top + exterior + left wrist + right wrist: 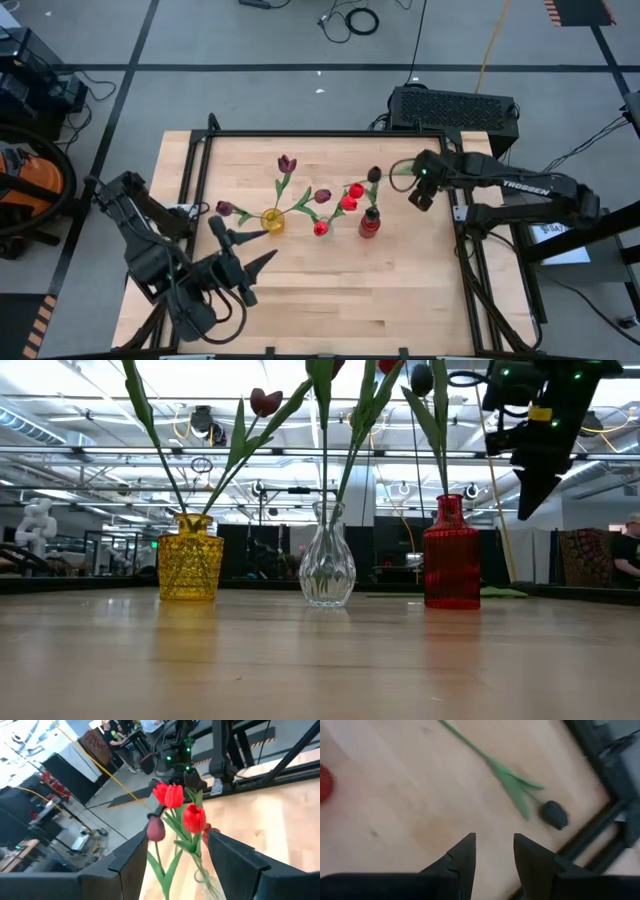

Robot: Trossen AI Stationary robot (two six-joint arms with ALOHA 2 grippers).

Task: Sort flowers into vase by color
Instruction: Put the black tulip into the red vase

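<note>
Right gripper [492, 851] hangs above the light wooden table [330, 290] with its two dark fingers a little apart and holding nothing. Just ahead of the fingertips is the near-black tulip with long green stem [554, 814]. Its stem slants away toward the round red glass vase [370, 224], head pointing to the table's black frame.

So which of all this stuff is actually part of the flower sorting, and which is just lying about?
Part of the job:
- yellow vase with maroon tulips
- clear vase with red tulips
- red vase with a near-black tulip
- right claw, raised beside the red vase
- left claw, waiting near the front

Just lying about:
- black box behind the table
- cables on the floor
</note>
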